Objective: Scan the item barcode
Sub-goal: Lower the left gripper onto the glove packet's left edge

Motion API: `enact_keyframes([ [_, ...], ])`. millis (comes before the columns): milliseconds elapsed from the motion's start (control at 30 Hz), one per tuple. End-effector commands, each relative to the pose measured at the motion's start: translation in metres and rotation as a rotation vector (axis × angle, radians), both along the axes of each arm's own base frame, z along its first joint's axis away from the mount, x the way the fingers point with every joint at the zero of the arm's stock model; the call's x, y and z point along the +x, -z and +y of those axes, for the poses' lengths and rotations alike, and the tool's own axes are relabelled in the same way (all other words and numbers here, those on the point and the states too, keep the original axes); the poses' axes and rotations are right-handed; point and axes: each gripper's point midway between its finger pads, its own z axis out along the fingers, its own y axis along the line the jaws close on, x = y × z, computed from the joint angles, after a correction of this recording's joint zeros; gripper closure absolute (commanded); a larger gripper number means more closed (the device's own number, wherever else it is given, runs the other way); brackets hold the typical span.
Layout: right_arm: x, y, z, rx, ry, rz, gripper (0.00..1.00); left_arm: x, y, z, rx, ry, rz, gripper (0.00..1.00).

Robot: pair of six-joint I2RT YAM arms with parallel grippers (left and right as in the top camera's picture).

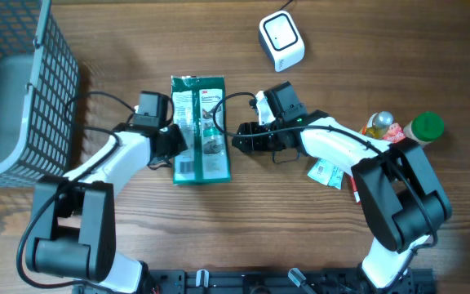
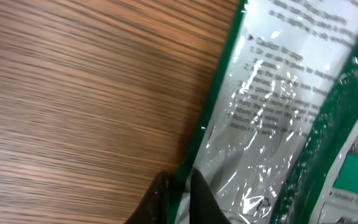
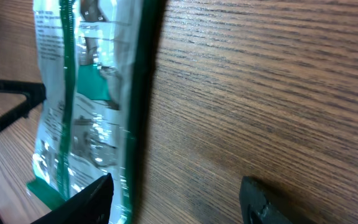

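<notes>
Wire basket (image 1: 53,77) and scanner (image 1: 281,40) near packet (image 1: 201,131)

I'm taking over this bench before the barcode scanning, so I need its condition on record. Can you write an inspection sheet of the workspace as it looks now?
Surface: wooden table, no spills seen.
Job's things: green and white packet mid-table; white scanner beyond it, apart.
Clutter: green-capped bottle, silver-capped bottle and small card, all at the right.
End effectors: left end effector shut on the packet's left edge; right end effector open at its right edge.
Cables: black cable looping off the left arm.
Surroundings: wire basket at the far left.
</notes>
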Motion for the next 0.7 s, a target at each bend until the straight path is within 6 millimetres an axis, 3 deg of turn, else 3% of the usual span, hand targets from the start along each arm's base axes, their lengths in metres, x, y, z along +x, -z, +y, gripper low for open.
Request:
enact_keyframes([
  [0, -0.017, 0.031, -0.020, -0.099, 0.055, 0.085, 0.34, -0.013, 0.010, -0.017, -0.010, 0.048, 0.030, 0.94],
  [300, -0.024, 0.028, -0.008, -0.066, 0.021, 0.095, 0.30, -0.009, 0.008, -0.029, -0.015, 0.082, 0.004, 0.92],
  [667, -0.068, 0.029, 0.031, -0.073, -0.104, 0.131, 0.29, -0.007, 0.008, -0.029, -0.016, 0.082, -0.004, 0.89],
])
